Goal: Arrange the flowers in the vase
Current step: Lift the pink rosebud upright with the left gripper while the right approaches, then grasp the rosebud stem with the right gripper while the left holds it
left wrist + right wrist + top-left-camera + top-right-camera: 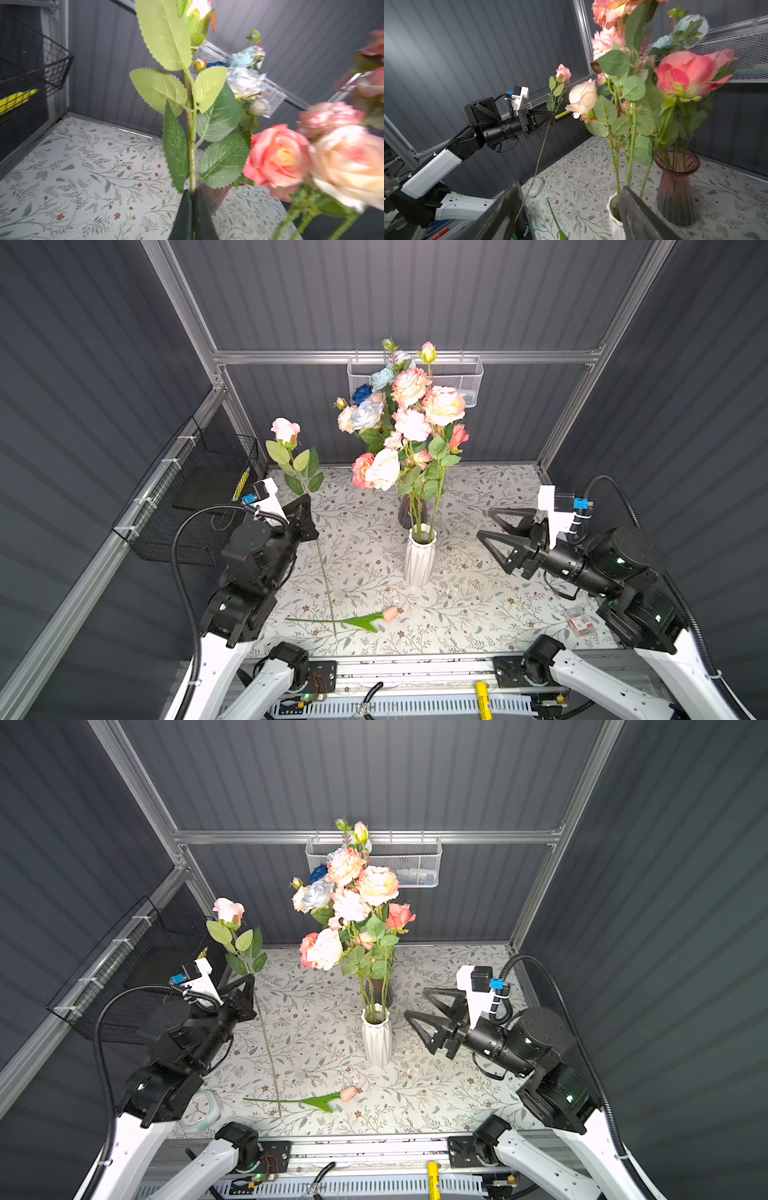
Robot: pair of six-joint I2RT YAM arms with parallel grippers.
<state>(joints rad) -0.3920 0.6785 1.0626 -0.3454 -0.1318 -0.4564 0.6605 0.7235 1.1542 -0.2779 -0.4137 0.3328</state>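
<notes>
A white ribbed vase stands mid-table with a few green stems in it. Behind it a dark purple glass vase holds more of the flowers, with pink, peach, cream and blue heads. My left gripper is shut on the stem of a pink rose, held upright left of the vases with its long stem hanging toward the table. A pink tulip lies flat near the front edge. My right gripper is open and empty, just right of the white vase.
A black wire basket hangs on the left wall and a white mesh basket on the back rail. A small clock lies at the front left under the left arm. A small packet lies at the front right.
</notes>
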